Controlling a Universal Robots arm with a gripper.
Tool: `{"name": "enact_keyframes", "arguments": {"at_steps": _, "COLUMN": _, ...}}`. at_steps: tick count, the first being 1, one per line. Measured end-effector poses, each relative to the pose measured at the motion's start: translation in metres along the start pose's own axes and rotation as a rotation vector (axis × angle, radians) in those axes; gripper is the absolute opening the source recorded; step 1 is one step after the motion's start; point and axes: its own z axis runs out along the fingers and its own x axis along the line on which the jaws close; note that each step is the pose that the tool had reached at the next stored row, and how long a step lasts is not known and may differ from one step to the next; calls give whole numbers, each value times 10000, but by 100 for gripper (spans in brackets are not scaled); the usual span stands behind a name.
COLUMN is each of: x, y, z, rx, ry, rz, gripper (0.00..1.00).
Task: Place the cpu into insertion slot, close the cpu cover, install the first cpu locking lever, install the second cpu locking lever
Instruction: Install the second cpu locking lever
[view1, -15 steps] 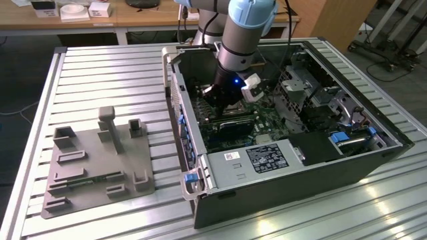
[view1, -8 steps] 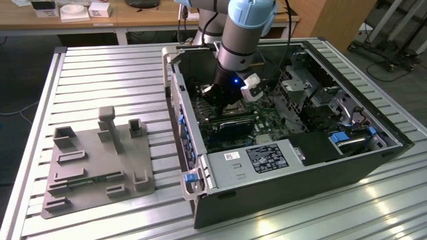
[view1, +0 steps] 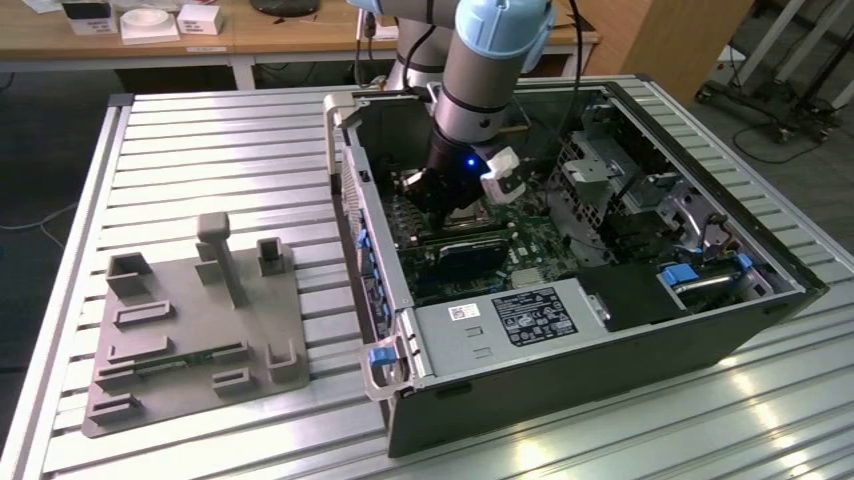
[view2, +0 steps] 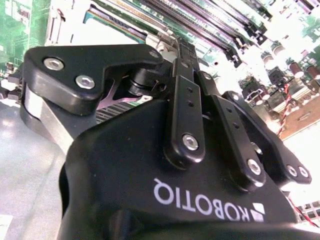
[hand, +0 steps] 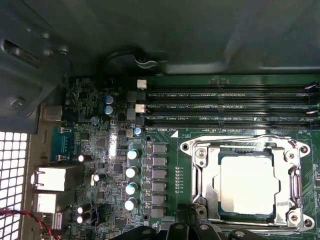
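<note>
The cpu (hand: 248, 185) shows its pale silvery face, seated flat in the insertion slot (hand: 196, 186) on the green board. The cpu cover (hand: 284, 176), a thin metal frame, lies down around the chip, which shows through its cut-out. A thin lever rod (hand: 240, 139) runs along one side of the socket; whether it is latched cannot be told. My gripper (view1: 447, 195) reaches down into the open computer case (view1: 747, 330), just above the socket (view1: 463, 217). In the second wrist view the black gripper (view2: 170, 47) points at the board.
Long memory slots (hand: 230, 106) lie beside the socket, with capacitors (hand: 131, 172) on its other side. A drive cage (view1: 507, 320) and case walls hem in the arm. A grey fixture plate (view1: 187, 330) sits on the slatted table at the exterior view's left.
</note>
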Motion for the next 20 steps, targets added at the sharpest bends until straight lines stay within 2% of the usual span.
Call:
{"name": "enact_keyframes", "arguments": {"at_steps": 4, "x": 0, "y": -1, "z": -1, "rx": 142, "ry": 0, "rz": 6, "gripper": 10}}
{"name": "enact_keyframes", "arguments": {"at_steps": 6, "x": 0, "y": -2, "z": -1, "rx": 179, "ry": 3, "rz": 7, "gripper": 10}}
{"name": "enact_keyframes", "arguments": {"at_steps": 12, "x": 0, "y": 1, "z": -11, "rx": 172, "ry": -5, "rz": 7, "gripper": 10}}
{"name": "enact_keyframes", "arguments": {"at_steps": 16, "x": 6, "y": 10, "z": -126, "rx": 168, "ry": 1, "rz": 8, "gripper": 10}}
{"name": "enact_keyframes", "arguments": {"at_steps": 20, "x": 7, "y": 14, "z": -170, "rx": 156, "ry": 1, "rz": 7, "gripper": 10}}
